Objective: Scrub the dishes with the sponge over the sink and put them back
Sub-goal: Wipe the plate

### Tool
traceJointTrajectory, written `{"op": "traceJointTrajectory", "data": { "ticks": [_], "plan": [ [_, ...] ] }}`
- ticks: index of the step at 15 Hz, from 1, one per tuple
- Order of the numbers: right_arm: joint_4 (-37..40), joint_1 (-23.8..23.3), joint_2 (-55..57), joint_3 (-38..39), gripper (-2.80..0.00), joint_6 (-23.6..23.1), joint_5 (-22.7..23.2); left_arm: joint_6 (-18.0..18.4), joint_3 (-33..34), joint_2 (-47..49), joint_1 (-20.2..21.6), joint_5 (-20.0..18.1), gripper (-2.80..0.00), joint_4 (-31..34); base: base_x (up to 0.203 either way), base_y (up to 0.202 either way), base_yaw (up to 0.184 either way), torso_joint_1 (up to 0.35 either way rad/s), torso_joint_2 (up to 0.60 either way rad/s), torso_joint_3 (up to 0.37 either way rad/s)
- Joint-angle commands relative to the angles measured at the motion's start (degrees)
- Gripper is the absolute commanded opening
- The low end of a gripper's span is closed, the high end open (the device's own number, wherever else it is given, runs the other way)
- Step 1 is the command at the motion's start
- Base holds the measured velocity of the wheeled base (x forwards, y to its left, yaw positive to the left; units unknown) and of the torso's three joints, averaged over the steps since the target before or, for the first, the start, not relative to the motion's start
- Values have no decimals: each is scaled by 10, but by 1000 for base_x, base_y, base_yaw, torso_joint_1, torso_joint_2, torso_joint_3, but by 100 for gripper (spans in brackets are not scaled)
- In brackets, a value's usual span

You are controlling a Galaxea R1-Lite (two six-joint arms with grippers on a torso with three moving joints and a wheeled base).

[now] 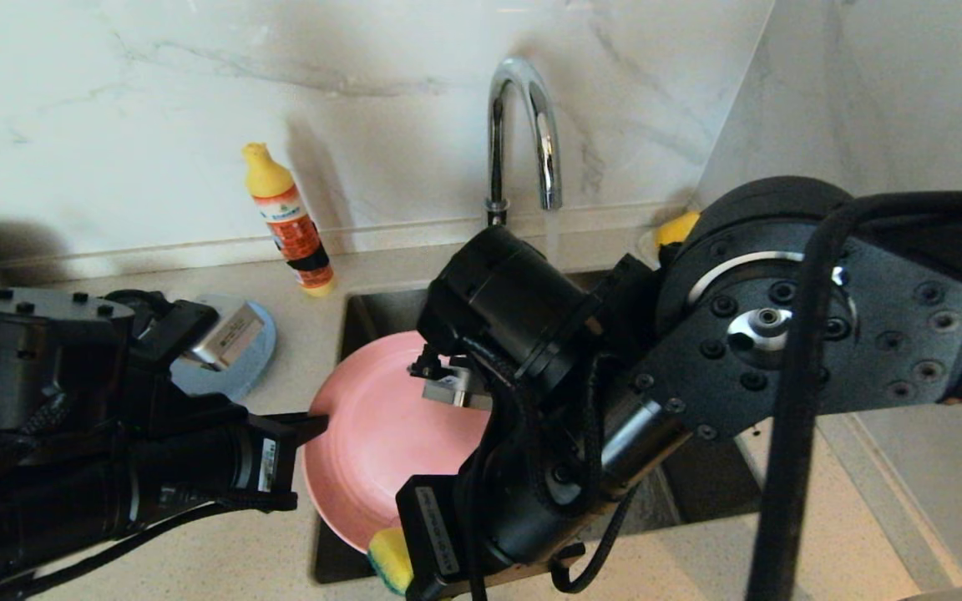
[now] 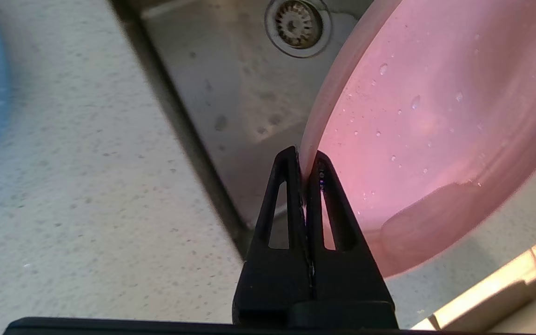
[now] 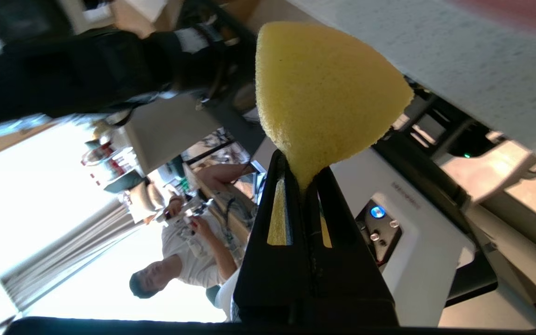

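The left gripper point(image 2: 306, 163) has its jaws clenched on the rim of the salmon-pink plate point(image 1: 381, 434), which hangs tilted over the sink point(image 1: 364, 313) at the centre of the head view. The right gripper point(image 3: 303, 179) is at the lower centre of that view, jaws pinching the yellow sponge point(image 3: 324, 93) at its middle; the sponge sits just beside the plate's lower edge, and I cannot tell whether it touches. Water runs from the chrome tap point(image 1: 523, 133) at the upper centre.

To scrub well from here, I would judge the sponge's broad face needs turning flat onto the plate's inner face, then sweeping in overlapping strokes while the left arm holds steady (a rim pinch that thin could let the plate twist or slip under hard pressure). Keeping it over the basin means drips fall inside.

The left wrist view shows what the head view hides: the thin rim caught between the jaws, droplets on the plate's face, and the drain strainer point(image 2: 298, 25) at the top of the frame. The right wrist view shows the sponge bulging out of the jaws, with a man point(image 3: 175, 260) at the lower left in the room behind. The head view shows the grey-blue plate point(image 1: 235, 367) resting on the surface at left, near an orange bottle point(image 1: 289, 221).
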Motion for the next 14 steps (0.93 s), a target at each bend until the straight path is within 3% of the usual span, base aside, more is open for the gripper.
{"op": "traceJointTrajectory", "data": {
  "ticks": [1,9,14],
  "plan": [
    [2,0,22,-3,-280,2,-1,-2,-2,5,-14,0,-280,-1,0,0,0,0,0,0],
    [-11,-42,20,-2,-280,9,-18,-9,27,0,-59,-1,-280,-6,0,0,0,0,0,0],
    [-21,-67,8,-2,-280,24,-18,-10,36,-1,-61,-1,-280,-11,0,0,0,0,0,0]
  ]
}}
